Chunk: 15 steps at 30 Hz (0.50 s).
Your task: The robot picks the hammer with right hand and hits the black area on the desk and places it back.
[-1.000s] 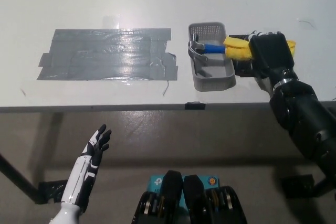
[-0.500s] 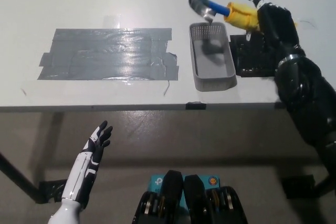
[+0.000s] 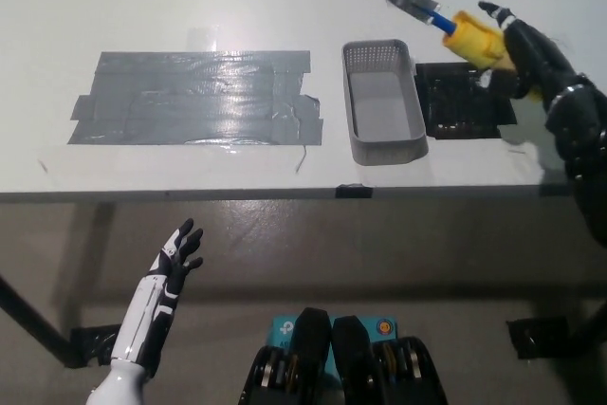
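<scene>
The hammer (image 3: pixel 446 22) has a yellow and blue handle and a steel head. My black right hand (image 3: pixel 527 48) is shut on its yellow grip and holds it in the air above the far right of the desk, head pointing left past the grey basket (image 3: pixel 382 142). A black square patch (image 3: pixel 464 100) lies on the desk just right of the basket, below the hammer. The basket holds nothing. My white left hand (image 3: pixel 169 270) rests open below the desk's front edge at the lower left.
A large patch of grey tape (image 3: pixel 194 97) covers the desk's left half. The white desk (image 3: pixel 285 7) ends at a front edge across the middle of the picture, with floor below it.
My right hand has lifted the hammer out of the basket and carried it up and to the right. The basket now lies bare. The left hand has not moved.
</scene>
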### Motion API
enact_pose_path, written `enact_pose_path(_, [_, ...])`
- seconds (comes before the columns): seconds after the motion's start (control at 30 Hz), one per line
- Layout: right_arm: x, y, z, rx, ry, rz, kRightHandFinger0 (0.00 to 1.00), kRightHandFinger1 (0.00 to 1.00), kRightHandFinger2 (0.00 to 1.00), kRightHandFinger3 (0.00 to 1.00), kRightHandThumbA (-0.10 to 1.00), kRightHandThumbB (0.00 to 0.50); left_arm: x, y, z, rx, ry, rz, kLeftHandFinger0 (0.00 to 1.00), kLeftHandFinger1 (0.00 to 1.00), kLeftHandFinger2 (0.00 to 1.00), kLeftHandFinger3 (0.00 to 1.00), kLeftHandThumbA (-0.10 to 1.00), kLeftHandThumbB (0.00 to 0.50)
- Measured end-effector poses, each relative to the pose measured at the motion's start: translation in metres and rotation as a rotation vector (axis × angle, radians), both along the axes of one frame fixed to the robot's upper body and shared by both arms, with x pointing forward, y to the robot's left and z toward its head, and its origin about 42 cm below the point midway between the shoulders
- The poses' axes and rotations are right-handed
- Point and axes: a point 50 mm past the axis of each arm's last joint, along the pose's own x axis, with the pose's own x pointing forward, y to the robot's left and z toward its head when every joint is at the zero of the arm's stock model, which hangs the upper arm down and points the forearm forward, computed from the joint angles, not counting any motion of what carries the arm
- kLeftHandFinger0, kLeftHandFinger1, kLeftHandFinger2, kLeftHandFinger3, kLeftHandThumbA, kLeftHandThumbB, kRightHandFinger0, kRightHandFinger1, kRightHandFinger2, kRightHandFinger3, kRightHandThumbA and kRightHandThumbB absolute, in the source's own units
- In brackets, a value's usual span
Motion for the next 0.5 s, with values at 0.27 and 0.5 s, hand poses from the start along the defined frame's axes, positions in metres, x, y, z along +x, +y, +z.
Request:
enact_pose_path(0.27, [-0.004,-0.037,0.005,-0.008,0.178,-0.011,0.00,0.49,0.93,1.00,-0.10,0.153,0.000,0.000,0.000,0.000,0.002,0.001,0.89,1.00,1.00,1.00,1.00,0.081])
enact_pose_path(0.5, [-0.007,-0.055,0.027,0.012,0.294,0.005,0.08,0.60,0.95,1.00,-0.10,0.097,0.000,0.000,-0.001,-0.001,0.005,0.001,0.88,1.00,1.00,1.00,1.00,0.076])
